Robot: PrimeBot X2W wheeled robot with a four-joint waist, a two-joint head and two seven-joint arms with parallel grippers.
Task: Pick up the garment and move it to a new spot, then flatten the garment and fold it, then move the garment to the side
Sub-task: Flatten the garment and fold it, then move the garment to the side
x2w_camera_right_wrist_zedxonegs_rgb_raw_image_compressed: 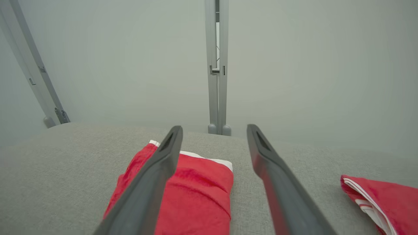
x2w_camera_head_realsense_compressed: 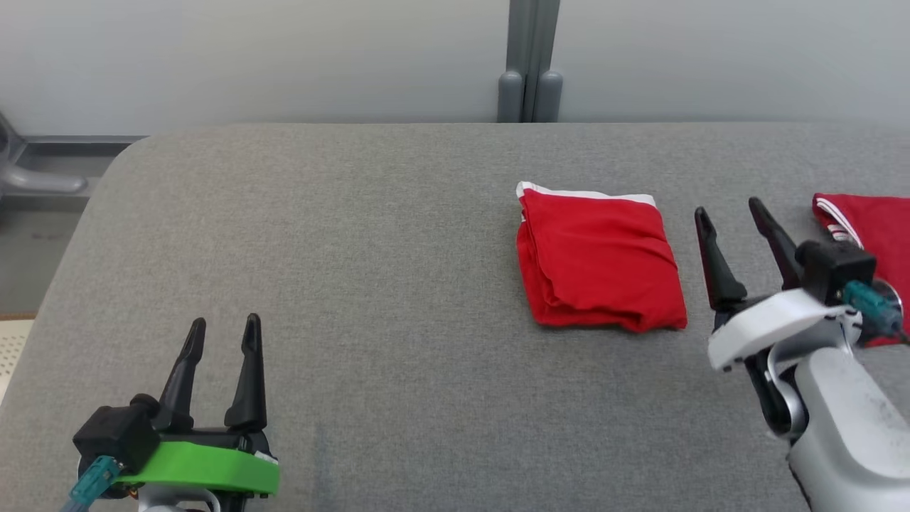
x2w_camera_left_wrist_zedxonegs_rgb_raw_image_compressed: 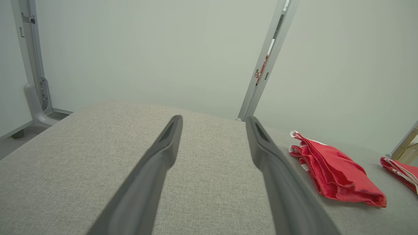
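A folded red garment (x2w_camera_head_realsense_compressed: 597, 259) with white trim along its far edge lies on the grey table (x2w_camera_head_realsense_compressed: 355, 235), right of centre. It also lies low on the right in the left wrist view as the red garment (x2w_camera_left_wrist_zedxonegs_rgb_raw_image_compressed: 333, 171), and under the left finger in the right wrist view as the garment (x2w_camera_right_wrist_zedxonegs_rgb_raw_image_compressed: 196, 192). My right gripper (x2w_camera_head_realsense_compressed: 729, 210) hangs open just to the garment's right, holding nothing and apart from the cloth. Far off at the near left, my left gripper (x2w_camera_head_realsense_compressed: 224, 323) stands open and holds nothing.
A second red cloth with white stripes (x2w_camera_head_realsense_compressed: 867, 227) lies at the table's right edge, behind my right wrist. A grey post (x2w_camera_head_realsense_compressed: 530, 64) rises against the pale wall behind the table. The table's rounded left corner (x2w_camera_head_realsense_compressed: 121, 163) drops to the floor.
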